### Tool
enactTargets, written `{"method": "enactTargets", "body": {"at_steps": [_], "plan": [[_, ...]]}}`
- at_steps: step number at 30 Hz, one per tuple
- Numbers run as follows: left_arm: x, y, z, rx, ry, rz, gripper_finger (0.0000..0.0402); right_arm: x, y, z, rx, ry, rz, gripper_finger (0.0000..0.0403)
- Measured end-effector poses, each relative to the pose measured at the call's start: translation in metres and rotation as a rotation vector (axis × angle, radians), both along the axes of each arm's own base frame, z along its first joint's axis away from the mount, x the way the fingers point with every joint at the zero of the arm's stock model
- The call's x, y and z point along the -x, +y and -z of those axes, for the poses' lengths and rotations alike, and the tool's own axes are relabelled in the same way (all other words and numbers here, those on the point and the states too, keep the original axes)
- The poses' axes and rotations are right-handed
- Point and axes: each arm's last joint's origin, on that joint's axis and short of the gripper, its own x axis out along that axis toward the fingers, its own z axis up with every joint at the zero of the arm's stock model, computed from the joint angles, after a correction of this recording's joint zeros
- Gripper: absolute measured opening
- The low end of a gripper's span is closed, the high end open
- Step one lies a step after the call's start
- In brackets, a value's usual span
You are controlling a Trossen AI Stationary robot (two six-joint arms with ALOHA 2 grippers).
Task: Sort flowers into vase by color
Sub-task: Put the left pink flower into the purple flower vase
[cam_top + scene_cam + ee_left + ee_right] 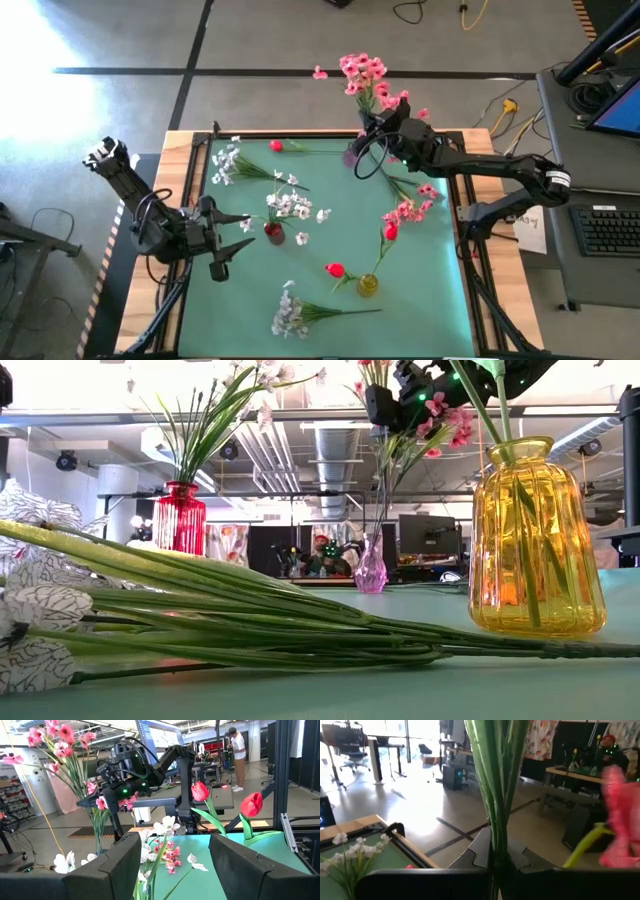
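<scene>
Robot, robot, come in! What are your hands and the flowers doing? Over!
Right gripper shut on pink spray stem, over the pink vase. Left gripper open, empty, waiting at table's left. White sprays, pink spray, red bud lie loose on mat.

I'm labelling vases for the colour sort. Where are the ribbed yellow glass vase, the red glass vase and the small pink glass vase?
Ribbed yellow glass vase [537,545]: low view, middle of its body.
Red glass vase [181,520]: low view, its body.
Small pink glass vase [371,573]: low view, its bulb.
</scene>
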Motion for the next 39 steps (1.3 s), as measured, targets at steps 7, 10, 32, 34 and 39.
{"method": "enactTargets", "body": {"at_steps": [7, 10, 32, 34, 39], "plan": [[0.000, 0.000, 0.000, 0.002, -0.001, 0.000, 0.0220, -0.001, 0.000, -0.003, 0.004, -0.039, -0.026, 0.0009], [0.000, 0.000, 0.000, 0.002, -0.001, 0.000, 0.0220, -0.002, 0.000, -0.003, 0.009, -0.061, -0.026, 0.0009], [0.000, 0.000, 0.000, 0.008, -0.002, 0.001, 0.0220, -0.010, -0.011, 0.009, 0.000, -0.057, -0.005, 0.0009], [0.000, 0.000, 0.000, 0.008, -0.002, 0.000, 0.0220, -0.010, -0.012, 0.009, 0.000, -0.057, -0.018, 0.0009], [0.000, 0.000, 0.000, 0.011, -0.003, 0.001, 0.0220, -0.010, -0.012, 0.009, -0.010, -0.068, -0.025, 0.0009]]}}
